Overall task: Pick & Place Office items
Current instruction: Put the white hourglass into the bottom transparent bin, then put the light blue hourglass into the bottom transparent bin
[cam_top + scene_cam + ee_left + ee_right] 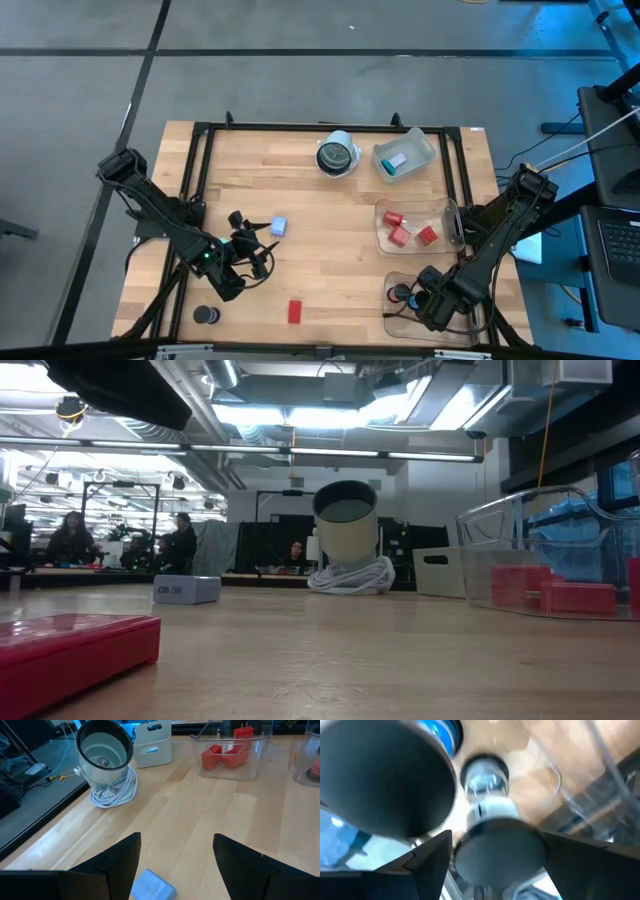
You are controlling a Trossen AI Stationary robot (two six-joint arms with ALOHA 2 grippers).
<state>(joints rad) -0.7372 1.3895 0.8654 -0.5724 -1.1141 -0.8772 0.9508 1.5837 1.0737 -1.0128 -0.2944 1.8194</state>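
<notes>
Wooden table (330, 250): we count three red blocks (408, 229) binned at the right edge; a red block (295, 312), black disc (206, 316) and pale blue rectangle (279, 227) remain loose. Left gripper (258, 252) hovers spread beside the rectangle, empty. Right gripper (421, 290) reaches into the front-right bin (392, 322), over a black disc (484, 774); grasp unclear.

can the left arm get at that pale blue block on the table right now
Probably yes. The left claw stands open with the pale blue block lying on bare wood just ahead, roughly between its fingers. Nothing lies between them; the white cup with its coiled cord sits well beyond.
</notes>
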